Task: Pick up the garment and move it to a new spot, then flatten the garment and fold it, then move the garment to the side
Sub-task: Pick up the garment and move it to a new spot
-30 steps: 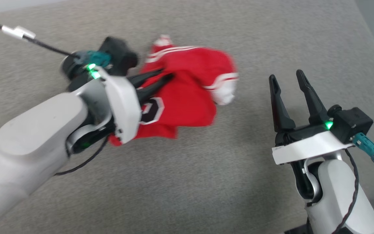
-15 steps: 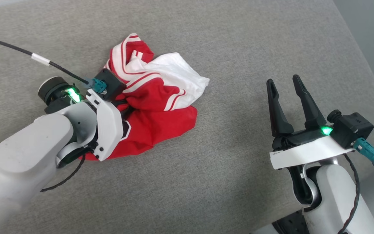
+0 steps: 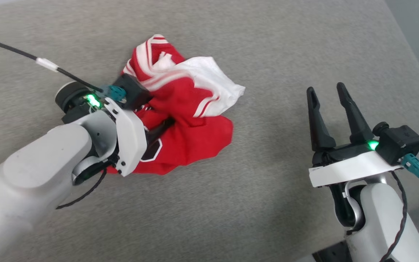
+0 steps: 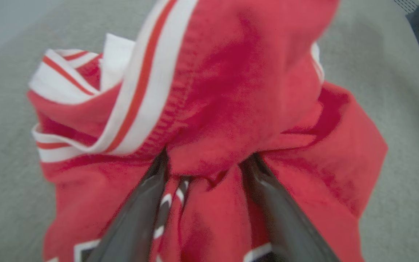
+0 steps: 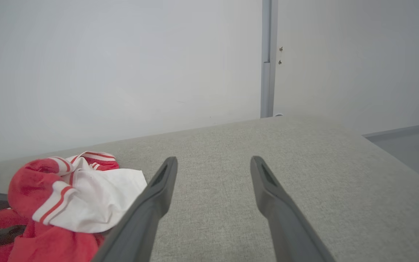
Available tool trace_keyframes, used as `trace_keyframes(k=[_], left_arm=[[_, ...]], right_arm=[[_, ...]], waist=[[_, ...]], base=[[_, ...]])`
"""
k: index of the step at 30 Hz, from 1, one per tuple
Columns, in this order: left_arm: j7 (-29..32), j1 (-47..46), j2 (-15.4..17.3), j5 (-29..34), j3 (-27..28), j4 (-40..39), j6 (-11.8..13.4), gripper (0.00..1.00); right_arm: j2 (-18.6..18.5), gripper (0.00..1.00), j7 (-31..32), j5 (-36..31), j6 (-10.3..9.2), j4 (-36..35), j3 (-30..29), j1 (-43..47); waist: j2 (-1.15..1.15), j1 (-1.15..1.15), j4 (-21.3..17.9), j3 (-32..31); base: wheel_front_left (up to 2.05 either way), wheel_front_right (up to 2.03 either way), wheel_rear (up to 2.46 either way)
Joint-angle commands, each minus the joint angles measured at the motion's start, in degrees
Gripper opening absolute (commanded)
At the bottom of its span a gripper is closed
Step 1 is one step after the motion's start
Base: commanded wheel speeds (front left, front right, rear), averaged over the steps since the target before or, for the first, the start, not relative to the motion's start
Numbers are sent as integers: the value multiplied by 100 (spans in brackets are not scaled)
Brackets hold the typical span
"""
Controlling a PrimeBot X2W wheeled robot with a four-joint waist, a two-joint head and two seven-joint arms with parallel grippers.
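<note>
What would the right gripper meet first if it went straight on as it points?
Nothing close: the right gripper points over bare grey surface toward the wall; the garment lies left of that line. Depth unclear.

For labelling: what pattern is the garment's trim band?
White trim band with a red stripe, clearest in left wrist view.

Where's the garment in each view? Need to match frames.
Head view: garment left of centre, crumpled, at the left gripper.
Left wrist view: garment across the middle, bunched between that gripper's fingers.
Right wrist view: garment in the lower left corner.
Shared landmark: the grey surface it lies on.
</note>
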Motion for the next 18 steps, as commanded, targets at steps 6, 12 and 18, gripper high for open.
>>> trace_keyframes(k=[6,12,18], left_arm=[[-1105,73,-85,-556,-9,39,22,100],[-2193,765,-205,-1311,493,424,22,100],[-2306,1791,-494,-1127,1617,970,39,100]], right_arm=[[-6,100,-29,-423,-1,168,-266,-11],[-8,100,-29,-785,-2,340,-526,105],[-29,100,-29,-1115,-1,513,-987,318]], waist=[[0,0,817,-517],[0,0,1412,-893],[0,0,1997,-1210]], base=[[0,0,0],[0,0,0],[0,0,0]])
